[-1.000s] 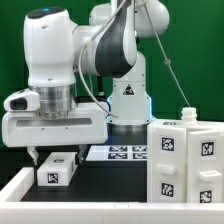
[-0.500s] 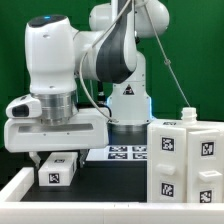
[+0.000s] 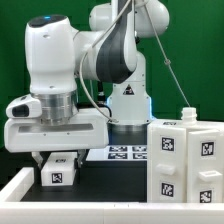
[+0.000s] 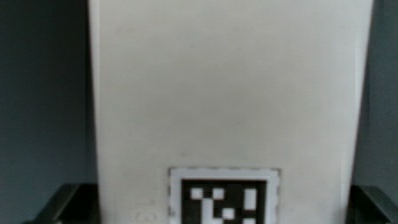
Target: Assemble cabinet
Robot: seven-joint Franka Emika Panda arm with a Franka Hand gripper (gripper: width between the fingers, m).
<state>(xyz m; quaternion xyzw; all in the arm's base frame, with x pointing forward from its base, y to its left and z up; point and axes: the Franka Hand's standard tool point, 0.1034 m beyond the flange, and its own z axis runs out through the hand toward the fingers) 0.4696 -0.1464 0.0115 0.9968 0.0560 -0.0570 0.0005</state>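
Logging the exterior view first. The gripper (image 3: 57,163) hangs low at the exterior view's left, near side of the table (image 3: 105,180), under the arm's big white wrist housing. Its jaws stand wide, one on each side of a small white tagged block (image 3: 57,173) that sits on the dark tabletop. Each finger is close against a flank of the block, and they are pressing it. The cabinet (image 3: 186,165) stands on the exterior view's right, near side, upright, with tags on the faces toward the camera, well apart from the gripper. The marker board (image 3: 122,152) lies flat farther back, between block and cabinet, in front of the arm's base.

Wrist view: the block's white face (image 4: 222,90) fills most of the picture, with its tag (image 4: 226,196) close to the camera. Two dark fingertips show just beside the block's edges. Contact is made.
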